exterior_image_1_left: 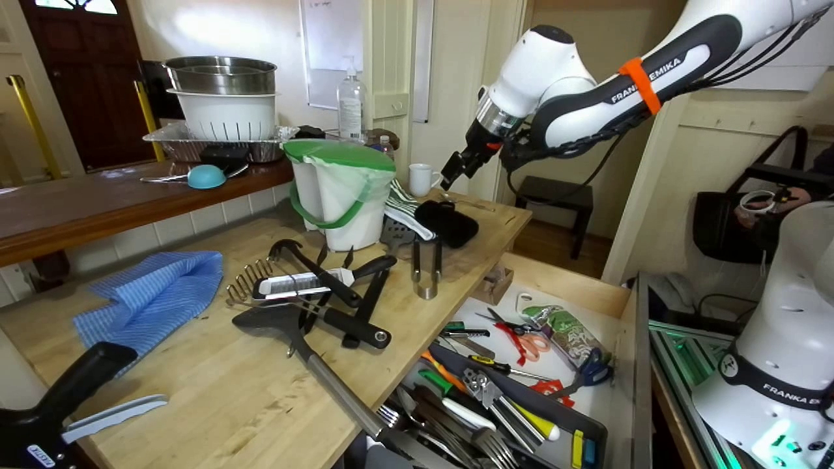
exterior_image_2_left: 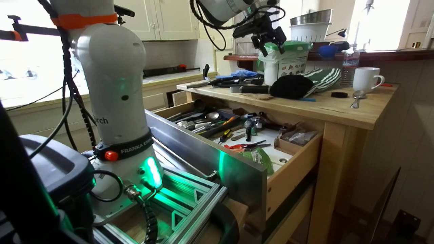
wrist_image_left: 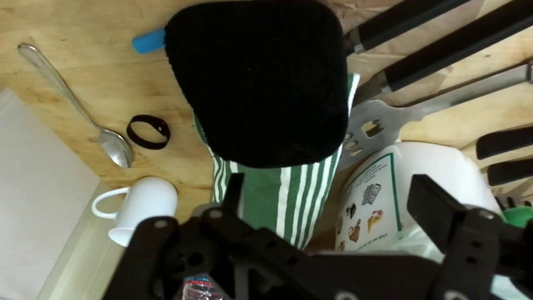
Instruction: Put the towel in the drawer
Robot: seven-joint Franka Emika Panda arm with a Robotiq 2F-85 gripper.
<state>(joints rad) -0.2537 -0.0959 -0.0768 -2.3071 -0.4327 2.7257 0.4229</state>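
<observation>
Wrist view, and at twelve o'clock that pad (wrist_image_left: 258, 83) is all fuzzy, matt pile! Six: the striped cloth (wrist_image_left: 270, 196), smooth and woven. Eight: the mug (wrist_image_left: 156, 198), slick and glossy. Nine: the spoon (wrist_image_left: 113, 143), polished metal. Four: the tub (wrist_image_left: 385, 196), smooth plastic. The gripper (wrist_image_left: 331, 189), dull and matt. Then, in an exterior view: ten o'clock, shiny metal, the bowl (exterior_image_1_left: 221, 81); nine, textured fabric, the blue cloth (exterior_image_1_left: 153, 299); eight, grained wood, the table (exterior_image_1_left: 215, 384); two, the arm (exterior_image_1_left: 586, 120), glossy. At six in an exterior view, brushed metal, the drawer front (exterior_image_2_left: 203, 152)!
</observation>
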